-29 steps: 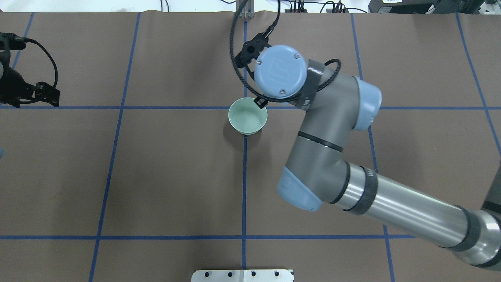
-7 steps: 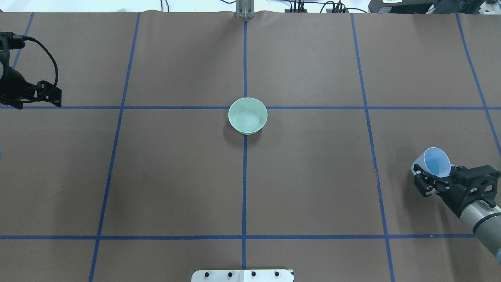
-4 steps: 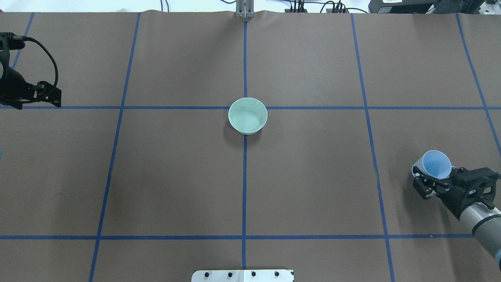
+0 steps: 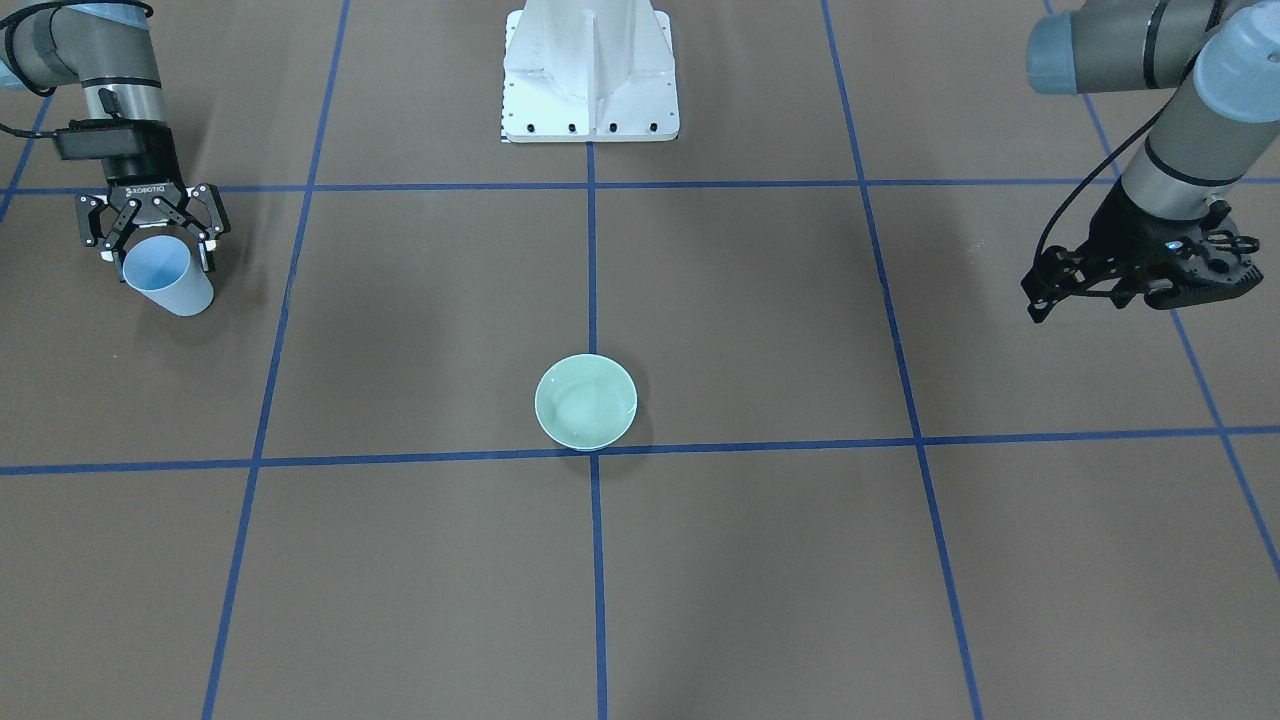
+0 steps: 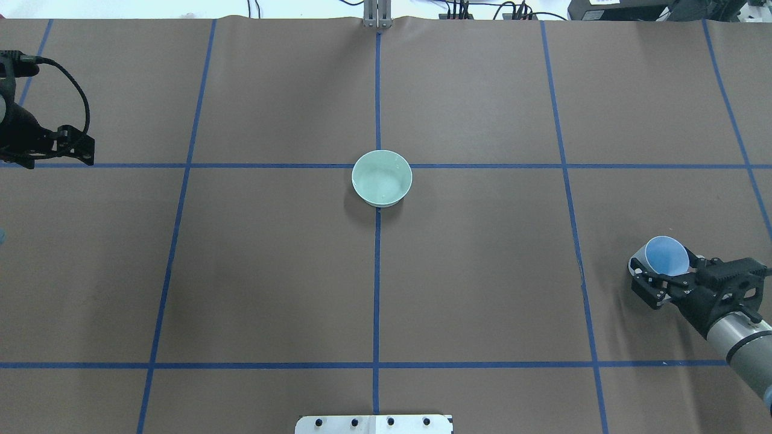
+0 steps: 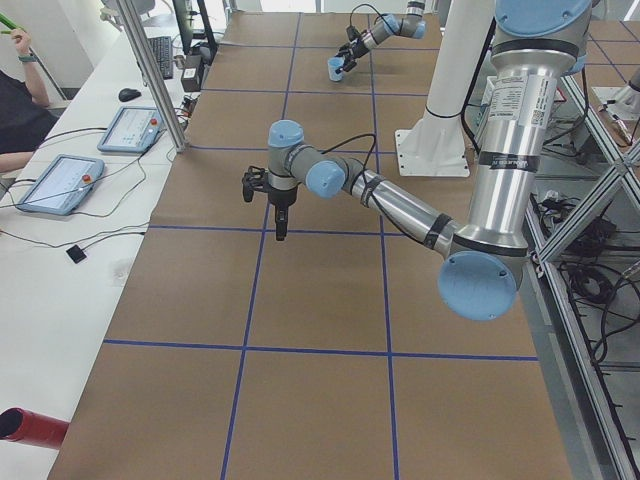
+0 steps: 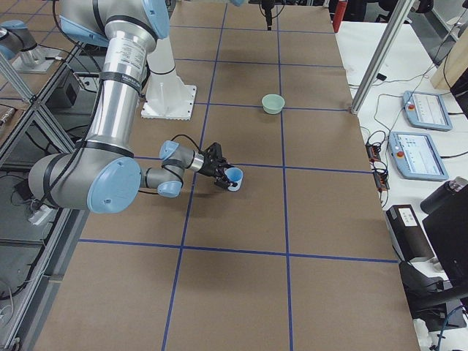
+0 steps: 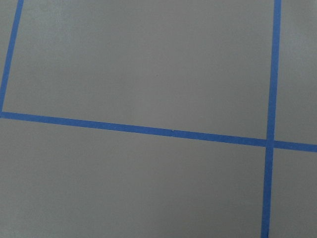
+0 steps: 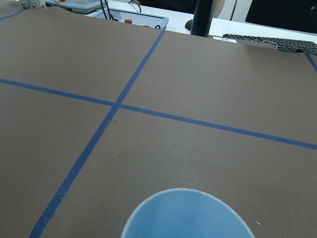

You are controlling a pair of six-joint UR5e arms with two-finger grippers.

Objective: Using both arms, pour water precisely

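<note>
While the right end effector (image 5: 654,278) is open around a blue cup (image 5: 665,255) (upright), the left end effector (image 4: 1135,275) hangs empty.

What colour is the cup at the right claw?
Light blue cup, clearest in the front-facing view.

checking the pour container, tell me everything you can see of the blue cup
The blue cup is a plain light-blue tapered cup, plastic by its look, wider at the rim, no handle. It stands released in the open right pincer, fingers on either side of its wall near the rim. It sits near the table's right edge, far from the green bowl. The mouth faces roughly upward, slightly tilted. Whether any water remains inside cannot be told.
</note>
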